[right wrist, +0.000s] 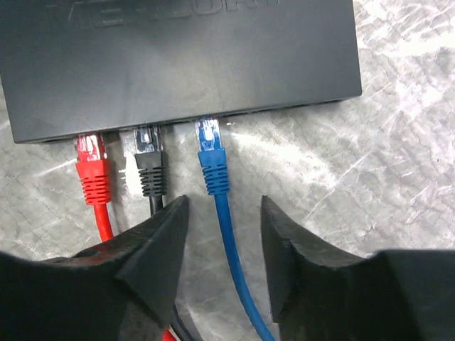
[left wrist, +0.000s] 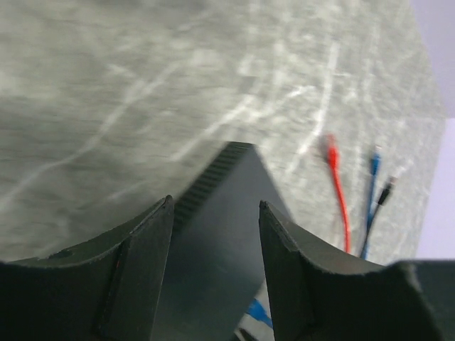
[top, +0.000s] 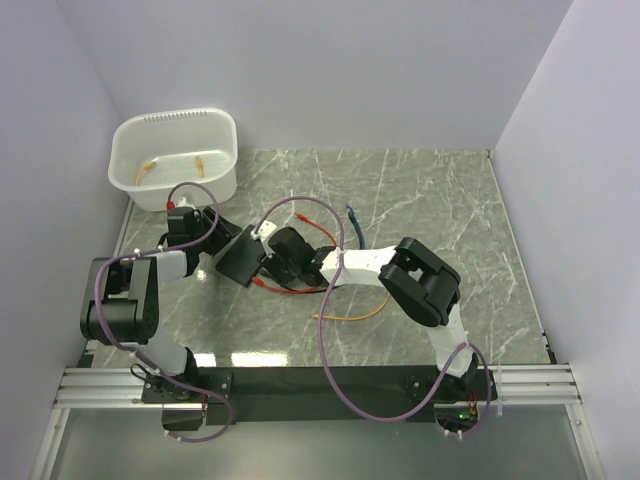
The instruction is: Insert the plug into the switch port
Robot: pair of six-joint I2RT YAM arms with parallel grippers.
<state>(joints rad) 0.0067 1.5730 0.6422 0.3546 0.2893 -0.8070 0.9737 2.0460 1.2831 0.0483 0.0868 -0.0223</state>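
Blue plug [right wrist: 213,167] looked not fully seated in switch [right wrist: 178,64]; task not done yet. Left gripper [left wrist: 215,206] and right gripper [right wrist: 225,213] jaws were apart, holding nothing.

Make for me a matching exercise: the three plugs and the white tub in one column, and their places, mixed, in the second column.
1 red plug
2 black plug
3 blue plug
4 white tub

A far left corner of the table
B leftmost at the switch edge, right wrist view
C between the other two plugs
D its cable passes through the open right gripper

Pairs: 1-B, 2-C, 3-D, 4-A
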